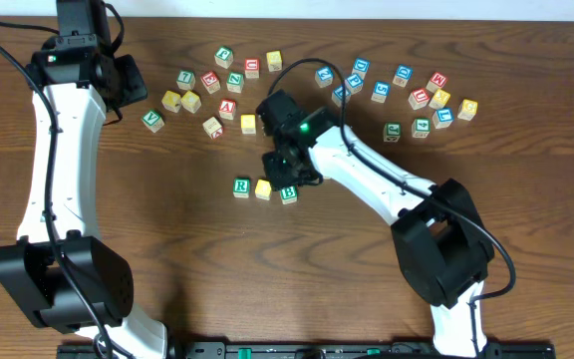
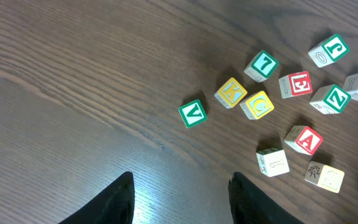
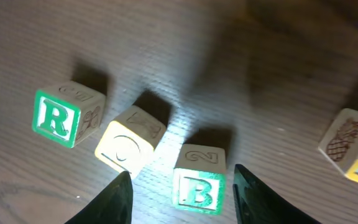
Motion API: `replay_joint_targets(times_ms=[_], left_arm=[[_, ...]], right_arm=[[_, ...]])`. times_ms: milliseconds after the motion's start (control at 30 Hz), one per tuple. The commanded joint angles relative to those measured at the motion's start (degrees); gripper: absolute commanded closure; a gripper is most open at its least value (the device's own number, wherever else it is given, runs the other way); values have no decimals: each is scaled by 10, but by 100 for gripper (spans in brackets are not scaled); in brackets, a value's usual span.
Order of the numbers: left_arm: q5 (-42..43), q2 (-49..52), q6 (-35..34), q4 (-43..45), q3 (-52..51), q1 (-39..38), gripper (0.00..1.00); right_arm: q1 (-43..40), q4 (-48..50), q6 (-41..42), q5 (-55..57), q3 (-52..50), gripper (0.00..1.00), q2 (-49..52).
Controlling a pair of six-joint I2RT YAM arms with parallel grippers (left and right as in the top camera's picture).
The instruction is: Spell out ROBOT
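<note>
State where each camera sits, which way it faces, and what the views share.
Overhead: fixed above the table, facing down at a slant; left arm and right arm both show.
Left wrist: on the left arm, facing down at wood and loose cubes, green V cube among them; left fingers at the bottom edge.
Right wrist: on the right arm, close above R cube, yellow cube, B cube; right fingers flank the B cube.
Shared: overhead and right wrist show the R-yellow-B row; overhead and left wrist show the V cube.

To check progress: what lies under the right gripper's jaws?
The green B cube, between open jaws, beside the yellow O cube. Overhead, the right gripper hides the table behind it.
</note>
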Motion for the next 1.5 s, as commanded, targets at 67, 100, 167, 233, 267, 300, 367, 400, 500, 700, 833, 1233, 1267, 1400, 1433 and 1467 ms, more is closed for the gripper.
replay_joint_targets(times_ms=[67, 100, 167, 233, 267, 300, 367, 400, 500, 700, 833, 1233, 1267, 1400, 1433, 1467], left_arm=[[-5, -7, 10, -2, -5, 1, 51], [-5, -7, 10, -2, -5, 1, 51], [-5, -7, 10, -2, -5, 1, 51], [-5, -7, 10, -2, -5, 1, 51], [-5, -7, 10, -2, -5, 1, 51], [-5, -7, 9, -2, -5, 1, 51], [-5, -7, 10, -2, -5, 1, 51], [-5, -7, 10, -2, -5, 1, 52], [-5, -7, 10, -2, -5, 1, 51], [-5, -7, 10, -2, -5, 1, 51], [-5, -7, 10, -2, -5, 1, 51], [-5, -7, 10, -2, -5, 1, 51], [-5, -7, 10, -2, -5, 1, 52], [-5, -7, 10, -2, -5, 1, 51], [-5, -7, 9, -2, -5, 1, 51], [-5, -7, 9, -2, -5, 1, 51]], right_arm=[[-2, 0, -2, -3, -7, 53, 10], [-2, -1, -2, -3, -8, 53, 10], [-2, -3, -1, -3, -8, 53, 10], [-2, -3, -1, -3, -11, 52, 10], [-1, -2, -1, -2, -12, 52, 10], [0, -2, -1, -2, -13, 52, 11], [2, -3, -1, -2, -14, 52, 12], [2, -3, -1, -2, -14, 52, 13], [3, -3, -1, -3, -15, 52, 16], [3, -9, 3, -3, -16, 51, 16], [3, -12, 8, -3, -16, 50, 16], [3, -14, 7, -3, -16, 50, 19], [3, -14, 7, -3, -16, 51, 19], [5, -20, 10, -3, -16, 52, 19], [6, -20, 12, -3, -18, 52, 19], [8, -19, 12, -3, -22, 52, 19]])
